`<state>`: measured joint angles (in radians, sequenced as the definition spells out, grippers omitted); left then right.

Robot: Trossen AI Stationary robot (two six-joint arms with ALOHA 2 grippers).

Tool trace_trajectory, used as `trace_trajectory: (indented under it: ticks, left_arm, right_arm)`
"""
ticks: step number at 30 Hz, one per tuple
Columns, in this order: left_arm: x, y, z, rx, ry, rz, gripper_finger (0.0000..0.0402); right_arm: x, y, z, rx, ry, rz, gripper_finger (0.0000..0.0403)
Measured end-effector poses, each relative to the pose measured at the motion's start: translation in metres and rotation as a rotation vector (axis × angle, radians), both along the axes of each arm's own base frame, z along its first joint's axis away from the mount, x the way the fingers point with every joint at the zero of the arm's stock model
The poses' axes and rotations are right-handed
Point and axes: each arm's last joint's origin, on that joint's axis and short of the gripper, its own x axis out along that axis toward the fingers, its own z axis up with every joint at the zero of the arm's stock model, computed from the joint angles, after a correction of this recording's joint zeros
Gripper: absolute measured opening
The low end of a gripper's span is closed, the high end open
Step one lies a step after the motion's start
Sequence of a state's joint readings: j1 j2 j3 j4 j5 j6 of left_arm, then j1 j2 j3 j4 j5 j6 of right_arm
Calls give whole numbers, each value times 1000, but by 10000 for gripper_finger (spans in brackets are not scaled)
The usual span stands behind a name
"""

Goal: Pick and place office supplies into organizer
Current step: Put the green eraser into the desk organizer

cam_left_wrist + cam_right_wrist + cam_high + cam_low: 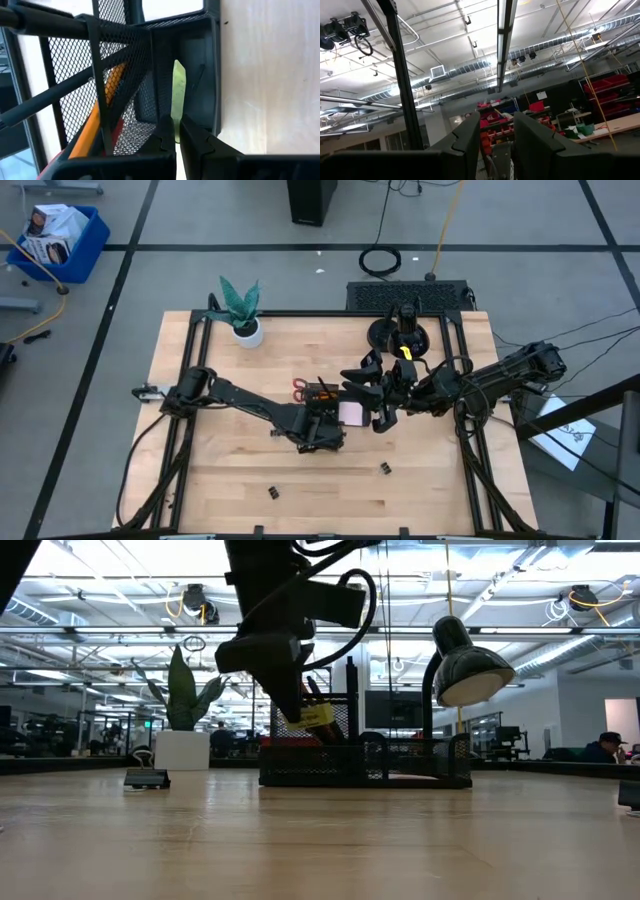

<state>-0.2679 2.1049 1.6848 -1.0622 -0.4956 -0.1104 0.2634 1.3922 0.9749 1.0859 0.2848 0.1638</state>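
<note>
While high view hides it, left hand (177,137) pinches yellow-green piece (179,92) above organizer's low compartment.

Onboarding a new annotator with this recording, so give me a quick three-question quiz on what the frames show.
1. True or false: the two small black binder clips lie inside the black mesh desk organizer.
2. The green plant in its white pot stands: A) in the organizer B) on the wooden table, apart from it C) on the floor.
3. Which end effector, fingers shut, is at the flat yellow-green piece?
Key: 1 false; 2 B; 3 the left end effector.
</note>
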Motion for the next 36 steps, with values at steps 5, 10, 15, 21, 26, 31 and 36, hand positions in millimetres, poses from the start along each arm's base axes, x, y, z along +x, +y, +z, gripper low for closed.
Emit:
trace_trajectory:
  ticks: [5, 10, 15, 21, 26, 31, 36]
  left_arm:
    - [3, -5, -14, -12, 27, -6, 0]
    - [2, -5, -26, 0, 74, 7, 0]
    - [4, -3, -28, -7, 61, 38, 0]
    - [4, -2, -28, -26, 56, 52, 0]
    - [5, -2, -29, -46, 50, 75, 0]
    - [5, 0, -29, -56, 43, 92, 0]
    - [5, 0, -29, -65, 41, 103, 0]
  right_arm:
    - [0, 0, 0, 0, 1, -1, 109]
    - [1, 0, -1, -4, 15, -1, 109]
    - [1, 0, -2, -6, 24, -1, 109]
    - [1, 0, -2, -6, 23, -1, 109]
    - [1, 0, -2, -5, 22, -1, 109]
    - [1, 0, -2, -1, 22, 3, 109]
    - [1, 0, -2, 0, 21, 5, 109]
